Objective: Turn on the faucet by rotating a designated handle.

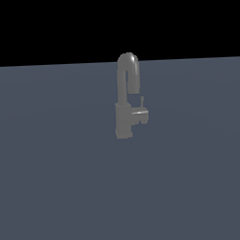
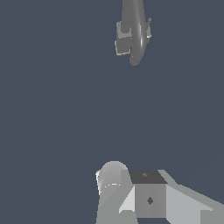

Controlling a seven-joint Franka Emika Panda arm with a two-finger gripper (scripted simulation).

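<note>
The faucet (image 1: pixel 127 99) is a small grey tap with a thick base and an arched spout, standing upright on the flat grey-blue surface. Its handle (image 1: pixel 141 112), a short stub with a thin upright rod, juts from the base toward the exterior view's right. My arm and gripper do not appear in the exterior view. The wrist view looks down on the faucet (image 2: pixel 133 33), with the handle (image 2: pixel 148 29) at its side. Grey parts of my gripper (image 2: pixel 131 188) sit at that picture's edge, well apart from the faucet. How its jaws stand is unclear.
The grey-blue ground (image 1: pixel 55 184) stretches flat in every direction around the tap. Beyond its far edge the background is black. No other object shows.
</note>
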